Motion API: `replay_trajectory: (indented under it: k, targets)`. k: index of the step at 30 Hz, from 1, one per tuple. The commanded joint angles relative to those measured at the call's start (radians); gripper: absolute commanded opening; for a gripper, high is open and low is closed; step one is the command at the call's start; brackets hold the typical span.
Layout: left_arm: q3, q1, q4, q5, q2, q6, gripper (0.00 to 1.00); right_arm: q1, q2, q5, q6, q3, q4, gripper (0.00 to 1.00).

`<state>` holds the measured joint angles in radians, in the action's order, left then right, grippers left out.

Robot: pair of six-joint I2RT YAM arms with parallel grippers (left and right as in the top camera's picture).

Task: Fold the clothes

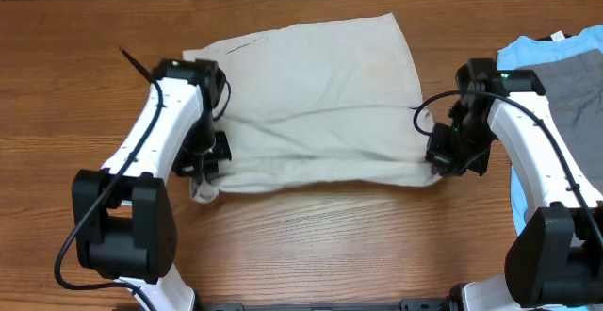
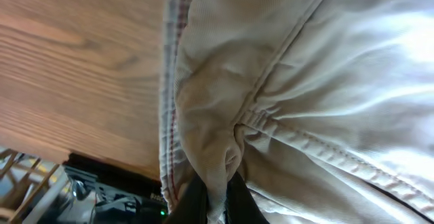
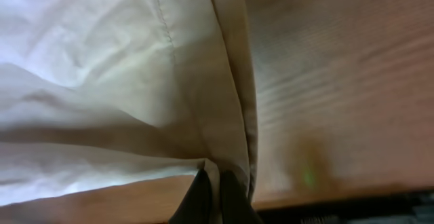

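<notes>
on the tabletop [image 1: 75,57] in front of you, the shorts [image 1: 320,94] lie long side to side, and your left gripper [image 1: 205,165] and right gripper [image 1: 443,158] each pinch a near corner tight, so the far edge lies straight ahead.

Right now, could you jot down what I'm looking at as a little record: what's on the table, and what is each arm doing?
surface: wooden table
main item: beige shorts, spread flat, creased across the middle
left gripper: shut, pinching the shorts' left corner on the robot's side
right gripper: shut, pinching the shorts' right corner on the robot's side
other items: grey garment lying on a light blue T-shirt, at the right edge
</notes>
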<state>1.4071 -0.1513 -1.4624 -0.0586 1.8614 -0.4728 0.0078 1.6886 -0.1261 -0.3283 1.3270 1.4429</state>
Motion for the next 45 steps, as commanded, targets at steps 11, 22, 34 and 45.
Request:
replay_trajectory:
  k: [11,22,34,45]
  targets:
    - [-0.055,-0.138,-0.033,0.041,-0.018,-0.02,0.05,-0.01,-0.011,0.114,-0.043,-0.103,-0.035,0.31]
    - [0.096,-0.169,-0.229,0.042,-0.018,-0.017,0.17,-0.059,-0.011,0.086,-0.02,0.063,0.068,0.61]
    - [0.256,-0.174,-0.229,0.112,-0.025,0.034,0.24,-0.058,-0.011,-0.036,0.07,0.081,0.035,0.32]
    - [0.329,-0.173,-0.172,0.124,-0.023,0.092,0.22,-0.057,-0.011,-0.07,0.07,-0.01,-0.05,0.14]
